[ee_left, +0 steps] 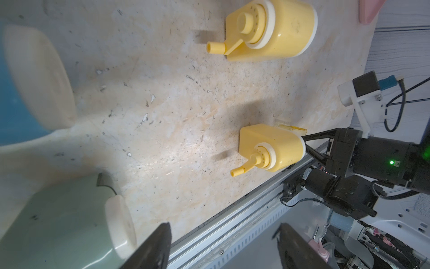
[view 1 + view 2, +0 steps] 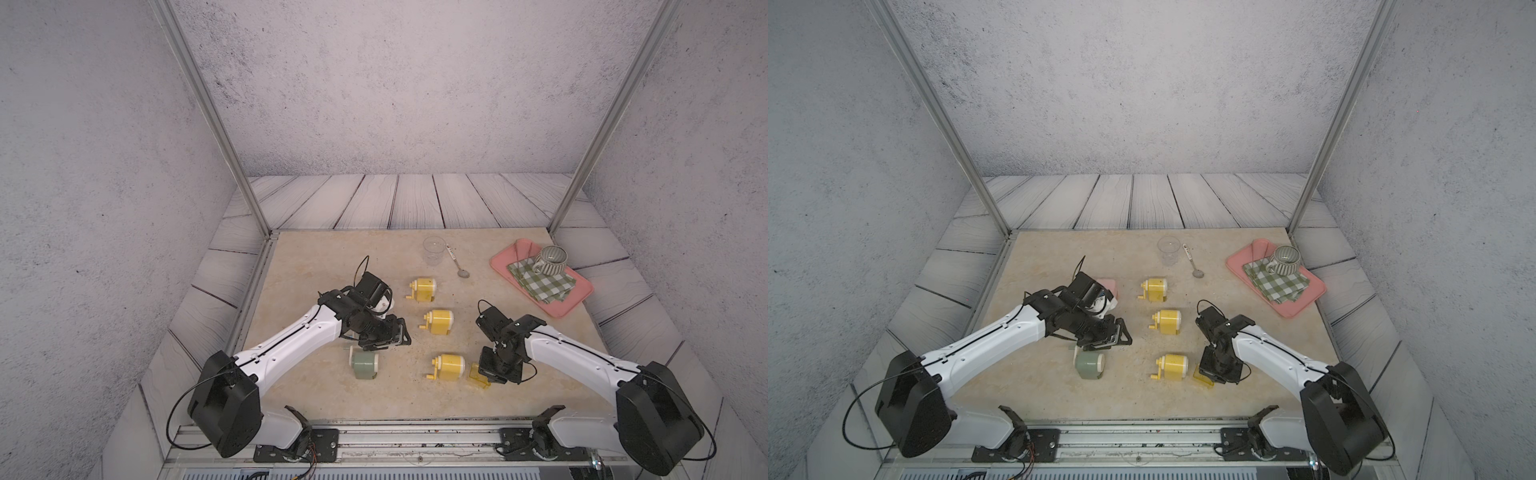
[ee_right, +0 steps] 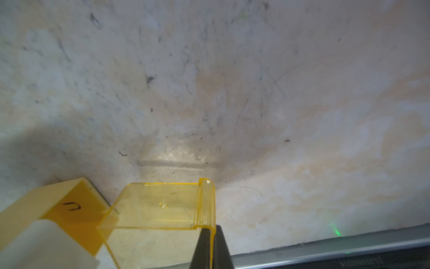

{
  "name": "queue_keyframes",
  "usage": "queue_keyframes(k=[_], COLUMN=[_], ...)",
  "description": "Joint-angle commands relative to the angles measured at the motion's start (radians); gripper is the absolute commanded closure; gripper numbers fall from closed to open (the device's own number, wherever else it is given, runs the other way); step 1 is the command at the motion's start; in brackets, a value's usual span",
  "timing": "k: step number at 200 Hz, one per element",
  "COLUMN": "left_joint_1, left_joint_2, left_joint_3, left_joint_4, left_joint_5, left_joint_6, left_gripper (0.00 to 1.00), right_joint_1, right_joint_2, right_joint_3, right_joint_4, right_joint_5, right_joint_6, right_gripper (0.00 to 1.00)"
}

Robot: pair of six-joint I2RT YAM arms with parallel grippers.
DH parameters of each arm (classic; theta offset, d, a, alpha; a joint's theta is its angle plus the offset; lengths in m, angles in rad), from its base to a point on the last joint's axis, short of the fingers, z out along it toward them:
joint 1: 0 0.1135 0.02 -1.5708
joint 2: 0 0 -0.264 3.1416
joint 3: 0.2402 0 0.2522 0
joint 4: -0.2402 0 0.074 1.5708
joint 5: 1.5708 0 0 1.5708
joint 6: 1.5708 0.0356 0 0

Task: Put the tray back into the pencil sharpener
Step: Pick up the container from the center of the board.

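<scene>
Pinching the yellow tray (image 3: 162, 205), right gripper (image 3: 211, 229); left gripper (image 1: 224, 227) just open; scribbled "U"-ish mark on pencil sharpener (image 3: 69, 195).

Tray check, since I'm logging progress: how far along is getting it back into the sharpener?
Done: the right pincer is shut on the edge of the yellow tray. In hand: the tray is beside the nearest yellow sharpener, not inserted. Left: slide it into the opening.

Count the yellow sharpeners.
3, in a row down the table: far one nearest the spoon, middle one, near one by the tray in the right gripper. The left arm may hide another.
</scene>
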Motion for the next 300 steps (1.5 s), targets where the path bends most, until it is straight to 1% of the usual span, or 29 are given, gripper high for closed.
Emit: queue_keyframes(k=[1, 32, 59, 87, 134, 180, 274, 300], left_joint_1=[-0.027, -0.066, -0.098, -0.124, -0.156, -0.162, -0.199, -0.206], left_joint_2=[0.030, 0.070, 0.110, 0.150, 0.199, 0.260, 0.306, 0.325], left_joint_3=[-0.041, -0.094, -0.063, -0.060, -0.046, -0.048, -0.025, -0.025], left_joint_4=[0.102, 0.248, 0.263, 0.320, 0.379, 0.448, 0.467, 0.479], left_joint_5=[0.054, 0.112, 0.113, 0.124, 0.132, 0.144, 0.141, 0.145], left_joint_6=[-0.056, -0.148, -0.156, -0.196, -0.235, -0.268, -0.279, -0.283], left_gripper=[0.23, 0.22, 0.19, 0.18, 0.20, 0.22, 0.23, 0.25], right_joint_1=[0.004, 0.004, 0.004, 0.003, 0.004, 0.004, 0.004, 0.004], right_joint_2=[-0.008, 0.029, 0.048, 0.059, 0.058, 0.068, 0.093, 0.094], right_joint_3=[0.055, 0.089, 0.085, 0.080, 0.067, 0.060, 0.046, 0.038], right_joint_4=[-0.098, -0.129, -0.120, -0.109, -0.099, -0.079, -0.055, -0.046], right_joint_5=[0.049, 0.046, 0.039, 0.027, 0.012, -0.004, -0.024, -0.031], right_joint_6=[-0.056, -0.106, -0.119, -0.123, -0.130, -0.133, -0.142, -0.143], right_gripper=[0.98, 1.00, 1.00, 1.00, 1.00, 1.00, 1.00, 1.00])
